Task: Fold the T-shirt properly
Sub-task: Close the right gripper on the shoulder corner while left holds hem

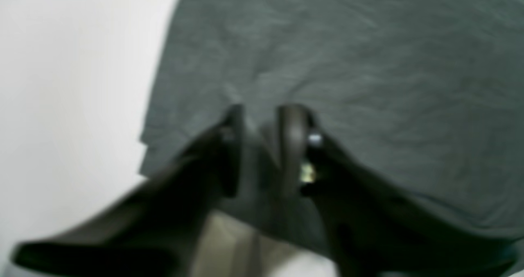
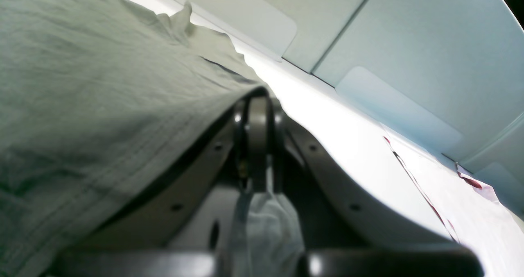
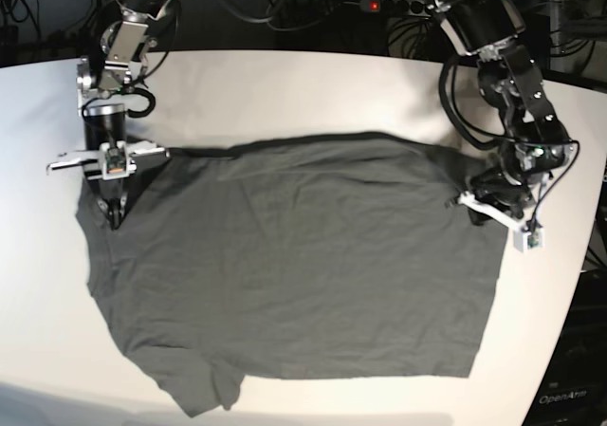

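The T-shirt lies spread on the white table, its near hem and a loose sleeve towards the front edge, so most of its weight rests on the surface. Farther back, the right gripper is clamped tight on the shirt's far corner, fabric bunched between its jaws in the right wrist view, presumably to anchor that side for a fold. At the opposite far corner, the left gripper sits over the cloth with its jaws slightly parted; the blurred left wrist view makes it unclear whether any fabric remains caught.
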Controlling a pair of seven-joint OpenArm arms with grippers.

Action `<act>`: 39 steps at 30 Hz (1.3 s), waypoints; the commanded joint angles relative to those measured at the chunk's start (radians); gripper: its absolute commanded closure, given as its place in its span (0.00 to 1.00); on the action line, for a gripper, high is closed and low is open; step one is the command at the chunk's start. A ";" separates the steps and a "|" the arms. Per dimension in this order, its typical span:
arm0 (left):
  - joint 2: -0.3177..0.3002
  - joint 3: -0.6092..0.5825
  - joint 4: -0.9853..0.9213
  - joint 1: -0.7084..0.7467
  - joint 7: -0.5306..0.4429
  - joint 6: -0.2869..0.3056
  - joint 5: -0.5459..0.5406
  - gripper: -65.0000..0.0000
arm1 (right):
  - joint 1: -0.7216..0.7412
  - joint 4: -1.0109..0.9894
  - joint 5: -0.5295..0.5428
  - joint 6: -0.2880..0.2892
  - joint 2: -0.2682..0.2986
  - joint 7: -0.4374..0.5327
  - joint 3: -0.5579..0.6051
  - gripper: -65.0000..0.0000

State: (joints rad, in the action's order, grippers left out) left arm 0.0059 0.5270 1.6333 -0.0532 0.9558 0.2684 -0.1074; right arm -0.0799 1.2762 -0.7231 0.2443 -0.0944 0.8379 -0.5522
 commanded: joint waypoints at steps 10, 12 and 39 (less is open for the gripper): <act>0.012 0.006 0.025 -0.018 0.022 -0.073 -0.012 0.53 | -0.001 0.015 0.018 0.010 0.006 0.027 0.001 1.00; 0.012 0.003 0.025 -0.018 0.022 -0.116 -0.013 0.54 | -0.001 0.015 0.018 0.010 0.006 0.027 0.001 1.00; 0.067 0.006 -0.067 -0.089 0.024 -0.311 -0.005 0.54 | -0.001 0.016 0.018 0.010 0.009 0.027 0.001 1.00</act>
State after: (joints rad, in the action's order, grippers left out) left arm 0.0753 0.5339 1.5505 -0.1196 0.9916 -0.0422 -0.1081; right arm -0.0914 1.2762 -0.7227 0.2443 -0.0940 0.8371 -0.5522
